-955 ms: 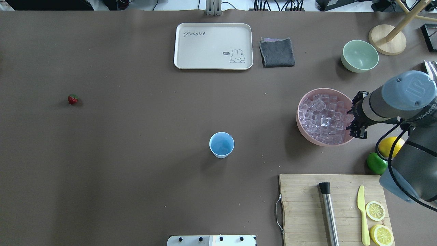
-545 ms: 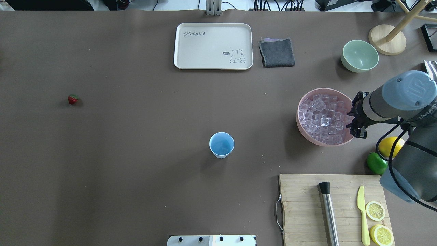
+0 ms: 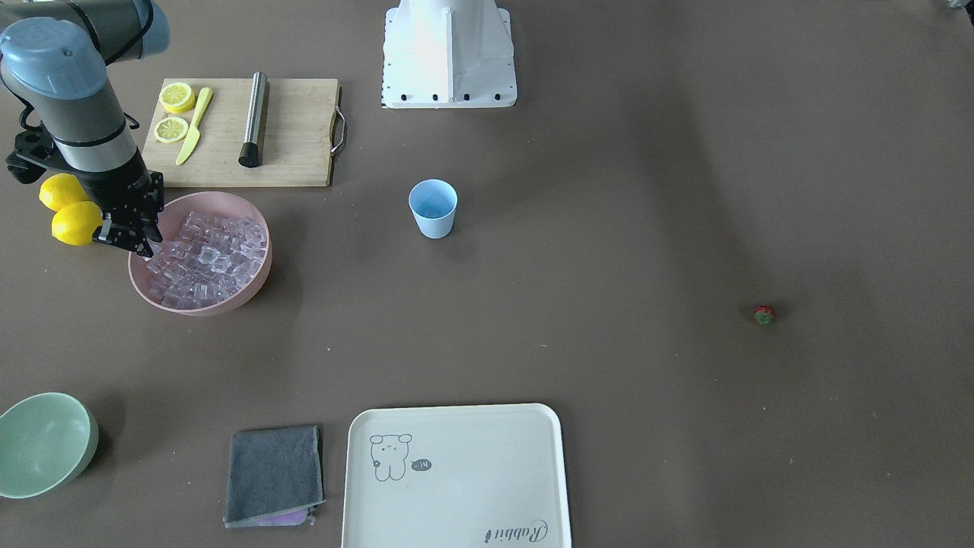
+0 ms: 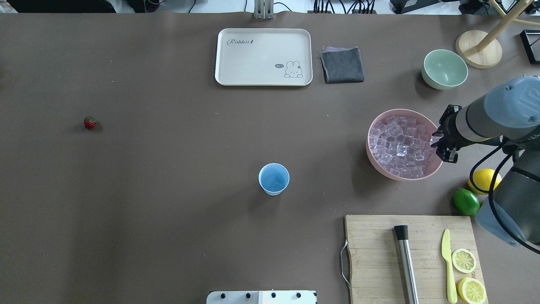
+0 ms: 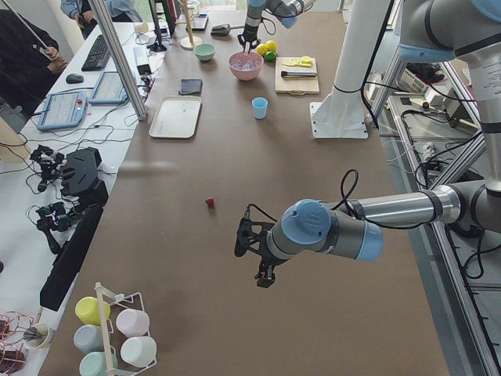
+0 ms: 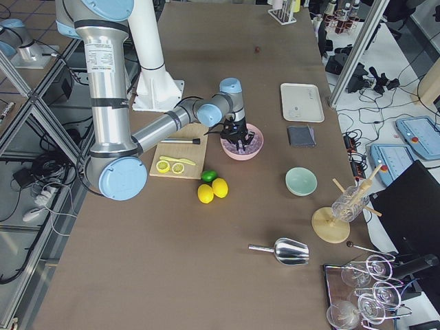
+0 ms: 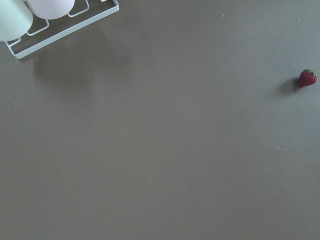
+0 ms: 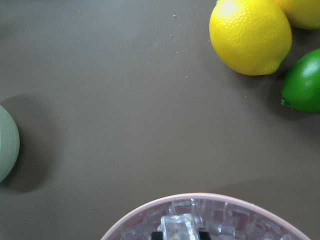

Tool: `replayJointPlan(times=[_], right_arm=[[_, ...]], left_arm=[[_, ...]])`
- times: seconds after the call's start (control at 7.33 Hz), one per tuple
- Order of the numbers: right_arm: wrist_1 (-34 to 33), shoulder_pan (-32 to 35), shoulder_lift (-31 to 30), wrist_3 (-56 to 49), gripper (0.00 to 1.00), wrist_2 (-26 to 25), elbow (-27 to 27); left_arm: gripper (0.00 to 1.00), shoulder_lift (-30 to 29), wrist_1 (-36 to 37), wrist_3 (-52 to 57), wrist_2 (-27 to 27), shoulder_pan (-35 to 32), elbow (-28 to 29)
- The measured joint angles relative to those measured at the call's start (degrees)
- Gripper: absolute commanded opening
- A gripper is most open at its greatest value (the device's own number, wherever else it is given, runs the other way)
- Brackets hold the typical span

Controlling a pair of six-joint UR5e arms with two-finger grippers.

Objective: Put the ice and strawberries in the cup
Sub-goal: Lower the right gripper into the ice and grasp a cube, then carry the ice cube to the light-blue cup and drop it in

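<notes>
- Right now we find the small clear, faintly pink ice cubes heaped in a round pink plastic bowl at the right of the overhead view.
- At the bottom edge of the right wrist view, one ice cube sits between two dark fingertips and touches both. We therefore read the right gripper as pinching it, over the bowl's right-hand rim.
- The tiny red strawberry with a green cap lies alone on the brown table at the far left of the overhead view, well apart from the bowl.
- The small light blue tapered plastic cup stands upright near the centre of that view, between berry and bowl.
- The left gripper hangs over bare table in the lower middle of the left side view, near the strawberry. Its fingers are spread wide.
- Two yellow lemons and a round green lime lie near the bowl, at the overhead view's right edge.
- A bamboo cutting board at the lower right carries a steel muddler, a yellow knife and two lemon halves.
- Along the top, from right to centre, we see a pale green bowl, a folded grey cloth and a cream rabbit-print tray.
</notes>
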Motion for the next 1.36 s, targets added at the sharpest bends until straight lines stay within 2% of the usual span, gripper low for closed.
replayJointPlan(times=[0.27, 0.55, 0.95, 1.36], right_arm=[[-5.7, -1.0, 4.6, 0.0, 0.00, 0.1, 2.8], [-13.2, -6.4, 15.4, 0.0, 0.00, -0.3, 2.9], [-15.1, -14.9, 28.8, 0.0, 0.00, -1.0, 1.0], [-15.0, -21.5, 34.9, -0.3, 0.00, -5.2, -3.3]], left_arm=[[0.98, 0.0, 0.0, 0.1, -0.3, 0.0, 0.0], [0.98, 0.1, -0.1, 0.3, -0.4, -0.7, 0.0], [0.98, 1.1, -0.2, 0.4, -0.5, -3.3, 0.0], [0.98, 1.7, -0.2, 0.4, -0.6, -4.6, 0.2]])
